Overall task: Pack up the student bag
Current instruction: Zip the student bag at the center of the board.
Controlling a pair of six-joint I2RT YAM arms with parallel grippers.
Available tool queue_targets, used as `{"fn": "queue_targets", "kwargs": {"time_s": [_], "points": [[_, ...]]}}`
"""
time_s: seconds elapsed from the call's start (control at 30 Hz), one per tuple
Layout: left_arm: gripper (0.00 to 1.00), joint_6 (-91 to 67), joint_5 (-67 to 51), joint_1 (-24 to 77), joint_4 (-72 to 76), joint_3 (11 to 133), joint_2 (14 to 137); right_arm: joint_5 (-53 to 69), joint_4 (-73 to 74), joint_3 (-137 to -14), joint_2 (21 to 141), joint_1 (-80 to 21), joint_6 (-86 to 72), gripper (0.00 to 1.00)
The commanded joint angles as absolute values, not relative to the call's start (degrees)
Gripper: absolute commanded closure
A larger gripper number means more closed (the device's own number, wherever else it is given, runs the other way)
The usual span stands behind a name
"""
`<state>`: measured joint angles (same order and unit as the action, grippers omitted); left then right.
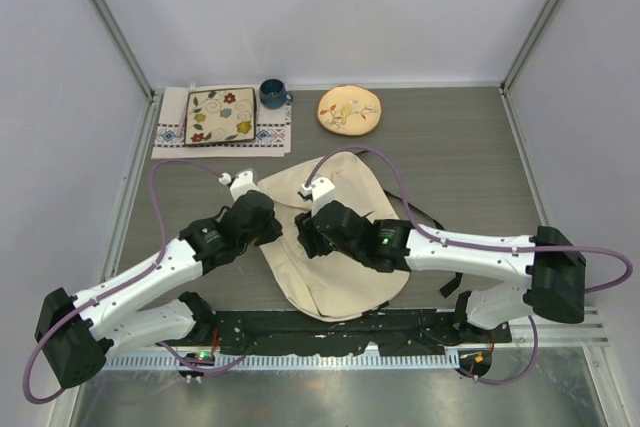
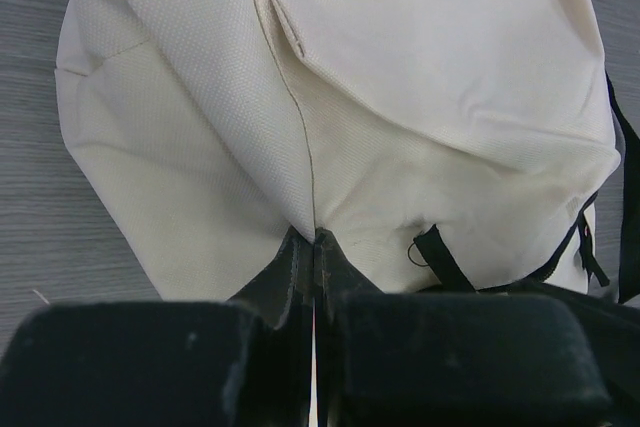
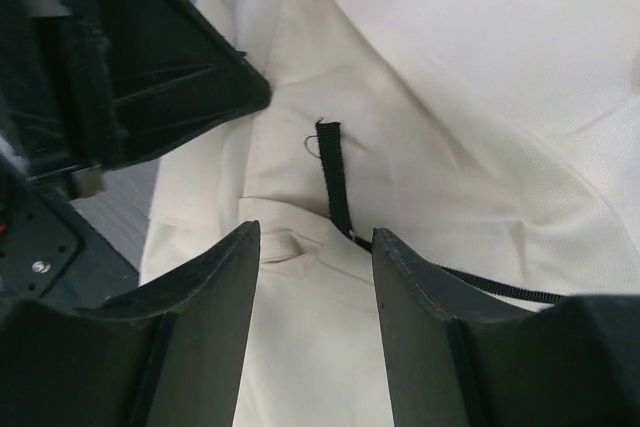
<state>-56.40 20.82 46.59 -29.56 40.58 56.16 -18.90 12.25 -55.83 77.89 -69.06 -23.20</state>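
The student bag (image 1: 340, 277) is a large cream fabric backpack with black straps, lying flat in the middle of the table. My left gripper (image 1: 277, 229) is at its left edge, shut on a pinch of the cream fabric (image 2: 316, 231). My right gripper (image 1: 305, 239) is open just above the bag's middle-left; its jaws straddle cream fabric next to a black zipper pull (image 3: 334, 179). The left gripper's body shows at the upper left of the right wrist view (image 3: 120, 67). The bag's inside is hidden.
At the back stand a square floral plate (image 1: 221, 115) on a patterned mat (image 1: 172, 137), a dark blue cup (image 1: 272, 94) and a round yellowish floral plate (image 1: 350, 109). A black strap (image 1: 425, 217) trails to the bag's right. A rail (image 1: 330, 332) runs along the near edge.
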Motion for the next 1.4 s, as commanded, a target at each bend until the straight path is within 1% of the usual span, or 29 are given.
{"fn": "queue_targets", "kwargs": {"time_s": [0.0,0.13,0.37,0.5,0.63,0.67,0.7,0.77,0.8,0.83,0.87,1.27,1.37], "points": [[1.00,-52.5,20.4,45.8,-29.3,44.0,55.4,-22.8,9.9,-58.8,81.2,-69.3,-20.4,0.47],[1.00,-52.2,19.8,45.5,-29.0,44.0,55.5,-25.1,7.8,-58.8,83.2,-69.3,-20.1,0.50],[1.00,-52.3,18.6,45.3,-28.4,43.8,55.6,-27.4,5.8,-59.4,85.7,-69.3,-20.2,0.51],[1.00,-52.6,18.0,45.2,-27.9,43.6,55.8,-28.2,6.1,-59.8,87.7,-69.3,-20.5,0.56],[1.00,-53.0,18.0,45.2,-27.7,43.2,55.7,-28.0,7.4,-60.3,89.1,-69.4,-20.8,0.70],[1.00,-53.2,17.9,45.2,-27.6,43.1,55.6,-28.2,7.3,-60.1,89.0,-69.4,-21.0,0.72],[1.00,-53.3,17.9,45.2,-27.5,42.9,55.5,-28.5,7.2,-59.8,88.9,-69.5,-21.1,0.78],[1.00,-53.4,17.9,45.2,-27.5,42.7,55.5,-28.8,6.7,-58.9,88.1,-69.3,-21.2,0.84],[1.00,-53.4,17.9,45.1,-27.5,42.6,55.5,-29.4,6.7,-58.7,87.7,-69.4,-21.4,0.92],[1.00,-53.5,17.9,45.1,-27.4,42.5,55.4,-29.6,6.6,-58.4,87.5,-69.4,-21.4,0.97],[1.00,-53.5,17.9,45.1,-27.4,42.5,55.4,-30.1,6.6,-58.2,86.8,-69.4,-21.7,0.99],[1.00,-53.0,17.3,43.0,-28.3,41.0,54.5,-38.5,5.3,-51.7,79.6,-69.4,-27.4,0.99],[1.00,-52.8,16.7,42.4,-28.5,40.3,54.1,-38.8,4.3,-49.7,77.8,-69.2,-29.4,0.99]]}}
